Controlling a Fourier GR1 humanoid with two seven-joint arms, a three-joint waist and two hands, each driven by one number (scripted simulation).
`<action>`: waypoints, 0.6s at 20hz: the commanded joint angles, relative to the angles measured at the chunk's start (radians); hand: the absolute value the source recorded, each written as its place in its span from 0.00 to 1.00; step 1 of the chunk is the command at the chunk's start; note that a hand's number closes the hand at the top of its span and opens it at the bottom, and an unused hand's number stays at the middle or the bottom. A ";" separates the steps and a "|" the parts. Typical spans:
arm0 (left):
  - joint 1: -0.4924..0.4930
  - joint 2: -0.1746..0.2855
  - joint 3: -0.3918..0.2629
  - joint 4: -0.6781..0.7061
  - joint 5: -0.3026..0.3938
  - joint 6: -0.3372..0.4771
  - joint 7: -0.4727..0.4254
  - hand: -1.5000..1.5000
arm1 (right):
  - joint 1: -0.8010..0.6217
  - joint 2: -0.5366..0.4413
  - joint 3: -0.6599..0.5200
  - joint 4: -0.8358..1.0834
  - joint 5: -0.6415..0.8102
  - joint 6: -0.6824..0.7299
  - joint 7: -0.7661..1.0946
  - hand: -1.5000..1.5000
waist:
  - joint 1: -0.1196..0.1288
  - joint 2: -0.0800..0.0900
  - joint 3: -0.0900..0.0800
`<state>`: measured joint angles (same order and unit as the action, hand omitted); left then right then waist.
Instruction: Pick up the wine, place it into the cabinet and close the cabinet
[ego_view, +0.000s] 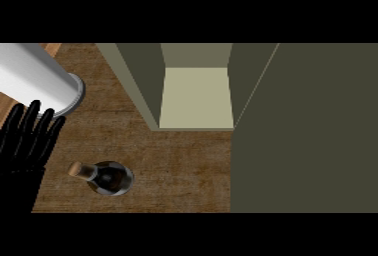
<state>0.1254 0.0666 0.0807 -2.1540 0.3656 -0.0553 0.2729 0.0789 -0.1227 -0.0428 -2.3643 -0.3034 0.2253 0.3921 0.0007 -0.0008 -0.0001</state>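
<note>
We saw the left hand (28, 142) at the view's left edge, fingers straight, holding nothing, the wine bottle (111, 178) standing on the wooden counter (184, 165) just right of them, not touching, farther off the cabinet (196, 100) open, its door (310, 130) at right.

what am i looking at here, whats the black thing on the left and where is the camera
It is one picture, taken from the robot's head, looking steeply down at a wooden counter. The black shape at the left edge is the left robot hand, open, fingers up, resting, holding nothing. Near it, untouched, a wine bottle stands on the counter, seen from above. Further back is an open cabinet, its door swung out at the right. The right robot hand is out of sight.
</note>
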 joint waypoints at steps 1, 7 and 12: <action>0.060 0.014 0.047 0.046 0.006 -0.062 -0.061 0.00 | 0.078 0.031 0.017 -0.008 0.028 0.044 -0.067 0.00 | -0.001 0.000 0.000; -0.017 0.042 0.121 0.215 0.023 -0.092 -0.105 0.00 | -0.007 0.033 0.048 -0.041 0.042 -0.021 0.044 0.00 | -0.001 0.001 0.000; 0.100 0.012 0.108 0.320 -0.030 -0.211 -0.268 0.00 | -0.022 0.047 0.045 -0.012 0.060 -0.025 0.023 0.00 | 0.000 0.001 0.000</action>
<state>0.1995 0.0913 0.1839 -1.9466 0.3739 -0.2100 0.1051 0.0727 -0.0985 -0.0271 -2.3711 -0.2816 0.2242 0.4040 0.0007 -0.0007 -0.0002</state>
